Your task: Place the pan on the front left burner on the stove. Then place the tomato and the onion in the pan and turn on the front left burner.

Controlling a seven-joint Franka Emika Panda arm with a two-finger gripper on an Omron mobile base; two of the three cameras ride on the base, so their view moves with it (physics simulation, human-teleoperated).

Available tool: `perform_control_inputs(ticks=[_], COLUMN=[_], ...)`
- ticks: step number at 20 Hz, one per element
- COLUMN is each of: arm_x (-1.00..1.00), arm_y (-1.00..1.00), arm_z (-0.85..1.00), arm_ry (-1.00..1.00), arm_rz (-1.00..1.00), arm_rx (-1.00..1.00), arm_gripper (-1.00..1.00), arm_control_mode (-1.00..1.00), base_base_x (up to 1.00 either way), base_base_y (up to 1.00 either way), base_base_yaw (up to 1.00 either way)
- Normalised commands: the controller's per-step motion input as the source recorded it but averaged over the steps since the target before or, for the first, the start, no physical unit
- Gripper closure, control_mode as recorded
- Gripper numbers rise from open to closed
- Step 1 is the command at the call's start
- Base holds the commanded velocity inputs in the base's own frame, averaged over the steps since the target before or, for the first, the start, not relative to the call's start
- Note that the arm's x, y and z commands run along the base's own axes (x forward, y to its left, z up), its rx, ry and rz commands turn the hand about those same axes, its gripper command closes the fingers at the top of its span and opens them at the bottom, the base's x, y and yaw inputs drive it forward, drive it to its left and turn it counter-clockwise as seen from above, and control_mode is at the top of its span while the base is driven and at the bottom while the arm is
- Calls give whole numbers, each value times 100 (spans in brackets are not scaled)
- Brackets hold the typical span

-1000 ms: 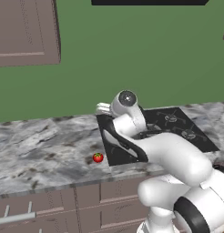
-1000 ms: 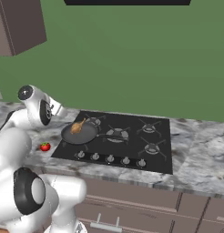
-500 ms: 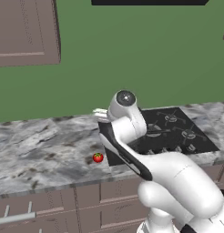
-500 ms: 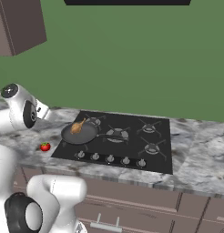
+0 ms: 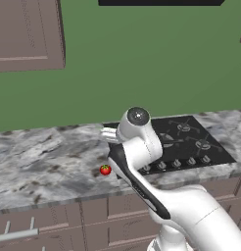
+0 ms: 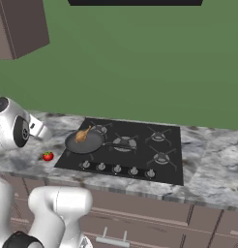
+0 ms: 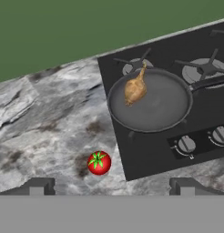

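- Green wall and brown cabinets back a grey marbled stone worktop [image 7: 45,123] that carries the flat black five-burner stove [image 7: 145,154].
- On the front left burner [image 6: 85,143] sits the round, shallow dark grey frying pan [image 7: 152,102], its long straight handle [image 7: 209,83] running toward 3 o'clock in the hand view.
- Inside the pan, near its 10 o'clock rim, lies the small yellow-brown onion [image 7: 135,88], stalk tip pointing up-picture.
- Outside the stove, the small bright red tomato [image 7: 99,163] with its green stem top rests on the worktop, just beside the cooktop's near left corner, at about 7 o'clock from the pan.
- Well above it, the two-finger gripper [image 7: 111,186] hangs released, jaws spread wide and holding nothing.
- In the hand view the tomato lies between the fingertips, slightly nearer the left one [image 7: 38,185], at roughly 11 o'clock from the midpoint.
- Judged from this, the next move is a near-straight descent onto the tomato; being round, it sets no grasp axis.
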Motion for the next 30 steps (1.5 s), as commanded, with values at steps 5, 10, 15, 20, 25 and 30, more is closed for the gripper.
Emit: perform_control_inputs(ticks=[5,10,15,20,25,30], arm_x=[-7,0,0,0,0,0], arm_y=[8,15,32,18,0,0], arm_z=[-20,-27,-25,-26,-20,-14], arm_ry=[9,11,9,1,-5,-1], arm_rz=[5,8,1,0,-5,-3], arm_rx=[0,0,-2,-3,-2,0], arm_gripper=[-100,-100,-100,-100,-100,-100], arm_control_mode=[-100,-100,-100,-100,-100,-100], base_base_x=[0,0,0,0,0,0], base_base_y=[0,0,0,0,0,0], base_base_yaw=[0,0,0,0,0,0])
